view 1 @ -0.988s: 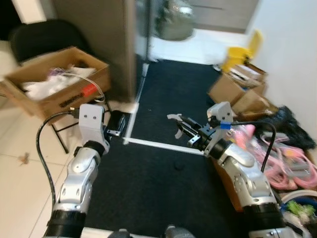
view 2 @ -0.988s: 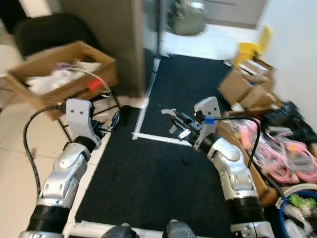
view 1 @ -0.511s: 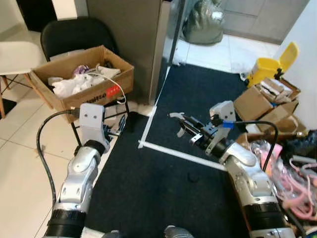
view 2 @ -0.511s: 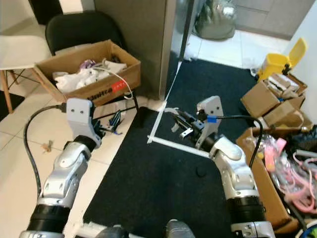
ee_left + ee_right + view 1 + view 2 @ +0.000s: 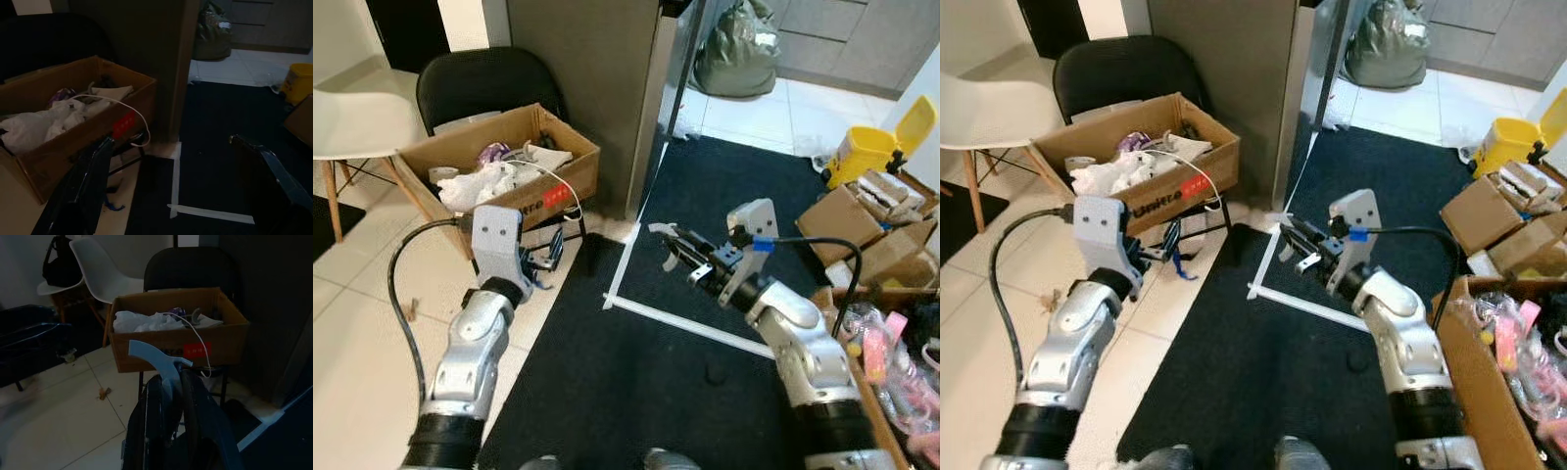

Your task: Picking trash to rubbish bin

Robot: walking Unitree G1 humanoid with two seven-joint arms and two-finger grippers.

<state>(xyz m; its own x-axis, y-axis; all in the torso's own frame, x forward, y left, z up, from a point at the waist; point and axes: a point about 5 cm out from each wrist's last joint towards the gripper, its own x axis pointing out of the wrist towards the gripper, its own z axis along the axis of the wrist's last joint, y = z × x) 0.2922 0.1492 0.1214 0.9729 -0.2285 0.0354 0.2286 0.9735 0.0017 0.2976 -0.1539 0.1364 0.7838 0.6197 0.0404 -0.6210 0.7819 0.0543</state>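
Trash in transit: right gripper [image 5: 671, 247] fingers pinching one pale curved plastic scrap [image 5: 157, 360] above the black floor mat [image 5: 705, 206].
Left gripper [image 5: 171, 191], fingers spread, carries nothing. One brown cardboard box of rubbish [image 5: 499, 162] sits on one black chair [image 5: 480, 83] ahead-left; one yellow bin [image 5: 871, 147] far right. Risk: the thin scrap slips loose mid-walk.

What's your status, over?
Right gripper shut on pale plastic scrap, raised over black mat. Left gripper open, holding nothing. Cardboard box of trash ahead-left on black chair. Nothing between.
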